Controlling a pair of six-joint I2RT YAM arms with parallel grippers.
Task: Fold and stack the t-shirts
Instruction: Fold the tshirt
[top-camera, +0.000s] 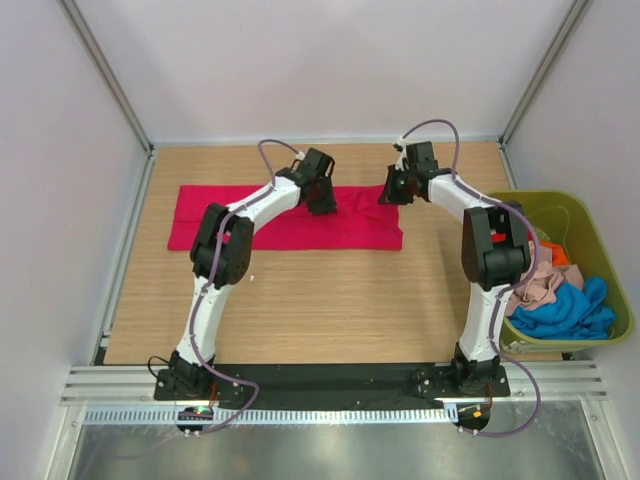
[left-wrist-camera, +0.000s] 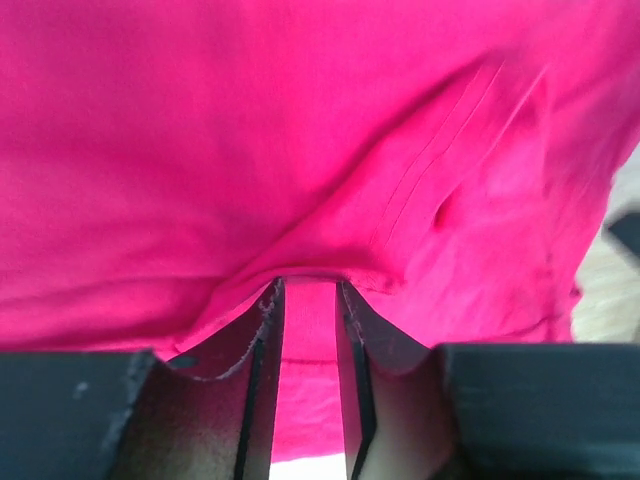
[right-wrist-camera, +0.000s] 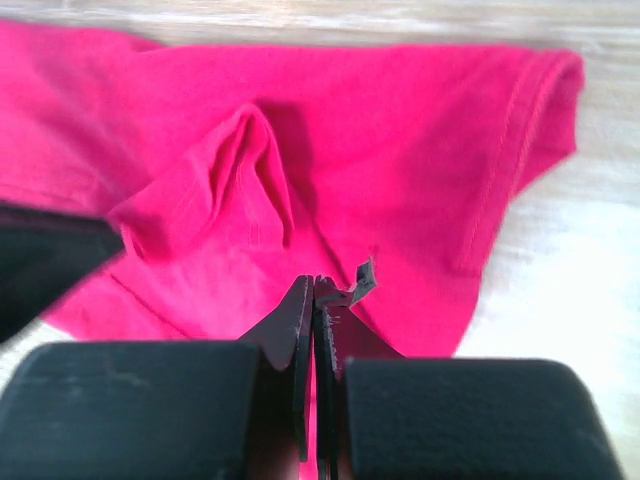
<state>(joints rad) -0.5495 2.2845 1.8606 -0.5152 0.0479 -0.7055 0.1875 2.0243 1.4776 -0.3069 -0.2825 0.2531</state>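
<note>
The large crimson-red t-shirt (top-camera: 280, 230) lies as a long strip across the far half of the table. My left gripper (top-camera: 322, 203) is at its far edge near the middle. In the left wrist view (left-wrist-camera: 310, 285) its jaws stand a little apart with a fold of the crimson cloth (left-wrist-camera: 250, 130) lying beyond the tips. My right gripper (top-camera: 392, 192) is at the shirt's far right corner. In the right wrist view (right-wrist-camera: 315, 280) its jaws are pressed together with red cloth showing in the slit, and the sleeve (right-wrist-camera: 520, 130) lies flat beyond.
An olive-green tub (top-camera: 545, 198) stands at the right edge and holds a bright blue shirt (top-camera: 565, 310), a beige-pink one (top-camera: 540, 285) and an orange-red one (top-camera: 560, 255). White walls enclose the table. The left gripper shows as a black block (right-wrist-camera: 50, 260) in the right wrist view.
</note>
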